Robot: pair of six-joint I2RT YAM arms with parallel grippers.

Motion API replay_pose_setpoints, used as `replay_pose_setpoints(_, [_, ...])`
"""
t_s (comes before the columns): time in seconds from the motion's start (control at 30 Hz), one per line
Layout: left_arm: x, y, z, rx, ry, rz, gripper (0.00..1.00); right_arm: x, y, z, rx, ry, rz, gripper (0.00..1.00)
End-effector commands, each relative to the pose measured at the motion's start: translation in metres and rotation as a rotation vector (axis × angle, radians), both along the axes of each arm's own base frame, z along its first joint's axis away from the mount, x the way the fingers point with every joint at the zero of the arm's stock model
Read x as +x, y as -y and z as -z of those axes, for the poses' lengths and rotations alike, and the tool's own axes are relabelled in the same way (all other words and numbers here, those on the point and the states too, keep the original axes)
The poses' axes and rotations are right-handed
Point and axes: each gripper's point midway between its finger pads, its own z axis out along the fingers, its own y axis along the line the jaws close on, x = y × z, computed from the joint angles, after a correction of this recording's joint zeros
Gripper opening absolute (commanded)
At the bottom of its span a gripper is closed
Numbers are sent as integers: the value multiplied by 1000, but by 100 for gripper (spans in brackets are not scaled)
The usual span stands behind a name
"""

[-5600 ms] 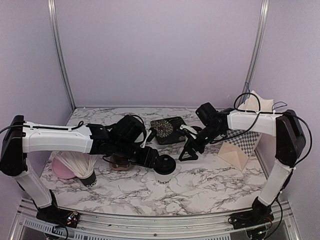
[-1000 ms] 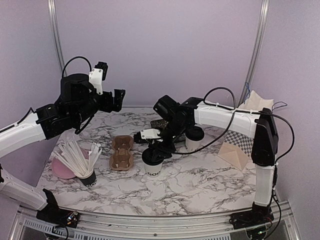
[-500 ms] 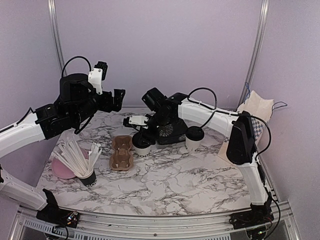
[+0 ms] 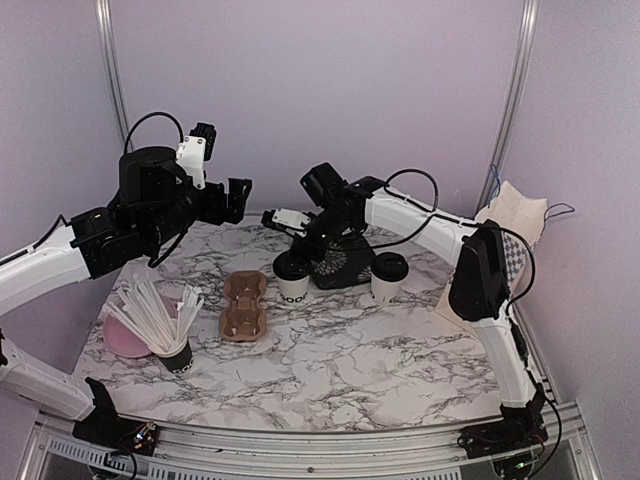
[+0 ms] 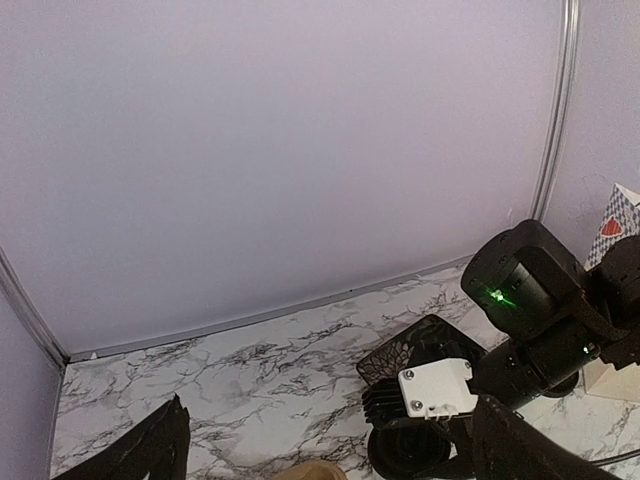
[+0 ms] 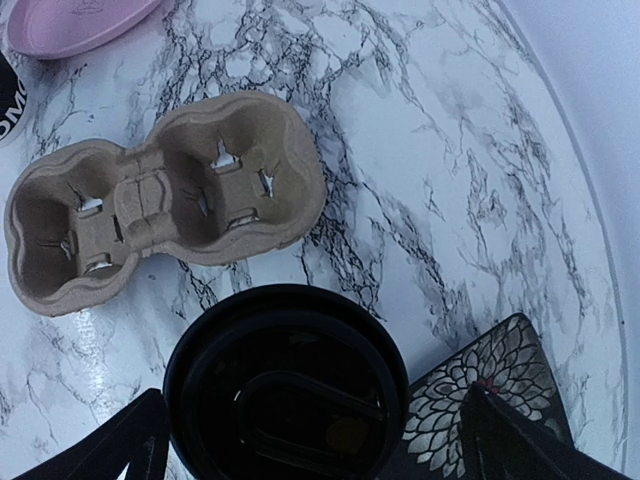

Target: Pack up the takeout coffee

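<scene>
One takeout coffee cup [image 4: 292, 281], white with a black lid, stands on the marble just right of the brown cardboard tray [image 4: 243, 305]. My right gripper [image 4: 300, 250] hovers over it, open. In the right wrist view its fingertips straddle the lid [image 6: 285, 390], with a gap on the right side, and the tray [image 6: 160, 195] lies just beyond. The second takeout coffee cup [image 4: 388, 276] stands further right. My left gripper [image 4: 236, 200] is raised high at the back left, open and empty, its midpoint [image 5: 330, 450] above bare marble.
A black patterned pad [image 4: 340, 262] lies behind the two cups. A black cup of white sticks [image 4: 165, 335] and a pink plate [image 4: 122, 335] sit at the front left. A paper bag [image 4: 480, 295] lies at the right.
My right gripper carried the cup back and left to the tray's right side, set it on the marble and spread its jaws. The left arm has moved up and away.
</scene>
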Motion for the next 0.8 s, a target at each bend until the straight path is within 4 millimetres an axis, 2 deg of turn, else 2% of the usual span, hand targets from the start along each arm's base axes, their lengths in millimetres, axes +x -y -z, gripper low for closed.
replay_pose_setpoints(0.0, [0, 0, -7, -31, 17, 12, 99, -12, -6, -68, 130, 33, -26, 99])
replay_pose_setpoints(0.1, [0, 1, -6, -31, 14, 15, 99, -26, 8, -108, 152, 82, -49, 99])
replay_pose_setpoints(0.13, [0, 1, -6, -31, 14, 16, 99, -31, 16, -115, 144, 96, -50, 98])
replay_pose_setpoints(0.17, [-1, 2, -5, -30, 12, 19, 99, -36, 26, -129, 144, 123, -46, 99])
replay_pose_setpoints(0.2, [-1, 3, -5, -31, 11, 21, 99, -42, 40, -152, 159, 167, -40, 99])
replay_pose_setpoints(0.3, [-3, 5, -6, -35, 12, 34, 99, -49, 84, -178, 151, 245, 2, 97])
replay_pose_setpoints(0.4, [-7, 12, -6, -34, 11, 60, 99, -51, 134, -185, 105, 310, 59, 94])
replay_pose_setpoints(0.47, [-12, 21, -2, -18, -8, 109, 97, -45, 174, -189, 88, 340, 137, 92])
replay_pose_setpoints(0.6, [-24, 47, 5, 9, -41, 254, 91, -46, 240, -189, 89, 340, 270, 89])
replay_pose_setpoints(0.7, [-37, 71, 12, 27, -74, 388, 87, -52, 283, -188, 87, 342, 370, 87])
replay_pose_setpoints(0.77, [-45, 85, 17, 30, -94, 460, 85, -60, 305, -180, 70, 335, 410, 87])
